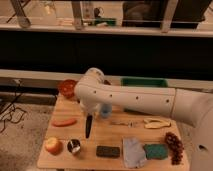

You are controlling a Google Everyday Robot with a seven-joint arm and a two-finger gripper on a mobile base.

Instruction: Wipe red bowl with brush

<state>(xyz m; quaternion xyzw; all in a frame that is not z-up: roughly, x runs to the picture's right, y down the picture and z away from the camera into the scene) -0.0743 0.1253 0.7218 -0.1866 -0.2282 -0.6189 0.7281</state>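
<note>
The red bowl (66,88) sits at the table's back left corner, partly behind my white arm. My gripper (88,115) hangs below the arm's end, to the right of and in front of the bowl. It is shut on the brush (88,127), a slim black stick that points straight down with its tip just over the wooden table (117,136). The brush is apart from the bowl. The fingers themselves are mostly hidden by the arm.
An orange carrot (64,122) lies left of the brush. An apple (53,145), a metal cup (75,146) and a black block (108,151) line the front edge. A blue cup (105,111) stands close on the right. A grey cloth (133,151), a green sponge (156,151) and grapes (174,147) lie front right, with a green bin (145,82) behind.
</note>
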